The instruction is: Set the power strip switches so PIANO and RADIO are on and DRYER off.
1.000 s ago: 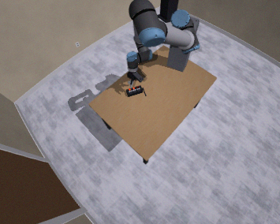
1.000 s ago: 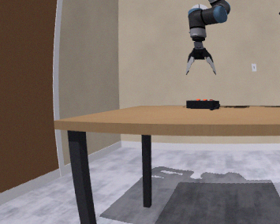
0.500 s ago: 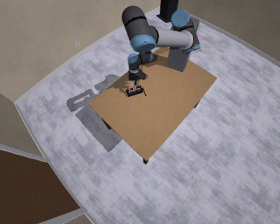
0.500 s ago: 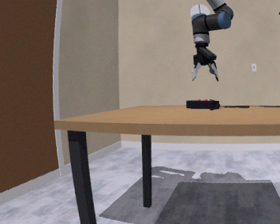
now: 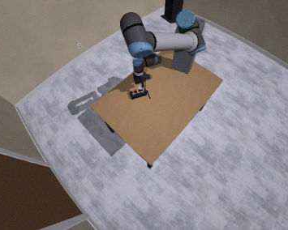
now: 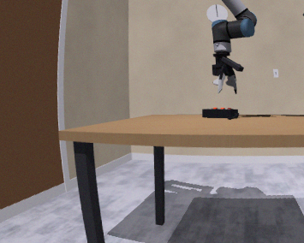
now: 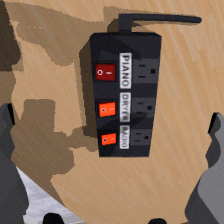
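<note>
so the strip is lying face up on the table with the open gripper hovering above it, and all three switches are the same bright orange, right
Not quite. In the wrist view only the DRYER switch and the RADIO switch are bright orange; the PIANO switch is a darker red. The rest holds: the power strip lies face up on the table, with the open gripper above it, not touching.
</note>
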Motion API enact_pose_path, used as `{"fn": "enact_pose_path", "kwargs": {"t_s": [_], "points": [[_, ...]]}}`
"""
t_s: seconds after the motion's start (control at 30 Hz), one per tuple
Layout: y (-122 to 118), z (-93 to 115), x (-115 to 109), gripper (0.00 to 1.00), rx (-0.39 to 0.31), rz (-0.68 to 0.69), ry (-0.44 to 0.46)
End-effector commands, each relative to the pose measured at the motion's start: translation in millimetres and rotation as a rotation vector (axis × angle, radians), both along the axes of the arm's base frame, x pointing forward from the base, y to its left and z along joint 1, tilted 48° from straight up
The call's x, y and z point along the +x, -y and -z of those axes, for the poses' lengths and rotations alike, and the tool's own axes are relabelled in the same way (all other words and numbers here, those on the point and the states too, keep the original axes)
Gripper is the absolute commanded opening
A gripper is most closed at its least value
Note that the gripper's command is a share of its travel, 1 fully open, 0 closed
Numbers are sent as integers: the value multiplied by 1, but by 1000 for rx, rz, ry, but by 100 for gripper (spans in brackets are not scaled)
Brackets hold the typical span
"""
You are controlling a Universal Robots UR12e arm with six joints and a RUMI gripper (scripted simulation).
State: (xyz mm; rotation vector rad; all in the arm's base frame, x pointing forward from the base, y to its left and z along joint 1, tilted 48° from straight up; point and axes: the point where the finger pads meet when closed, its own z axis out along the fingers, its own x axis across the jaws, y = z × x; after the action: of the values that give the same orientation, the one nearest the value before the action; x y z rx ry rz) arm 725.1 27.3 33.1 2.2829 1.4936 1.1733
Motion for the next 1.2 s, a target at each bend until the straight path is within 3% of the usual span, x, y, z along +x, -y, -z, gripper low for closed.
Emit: {"fn": "enact_pose_path", "kwargs": {"t_s": [0.0, 0.2, 0.23, 1.17], "points": [[0, 4, 1, 100, -34, -36, 14], [0, 4, 1, 100, -39, -40, 16], [0, 4, 1, 0, -39, -40, 16], [0, 4, 1, 0, -39, -40, 16]]}}
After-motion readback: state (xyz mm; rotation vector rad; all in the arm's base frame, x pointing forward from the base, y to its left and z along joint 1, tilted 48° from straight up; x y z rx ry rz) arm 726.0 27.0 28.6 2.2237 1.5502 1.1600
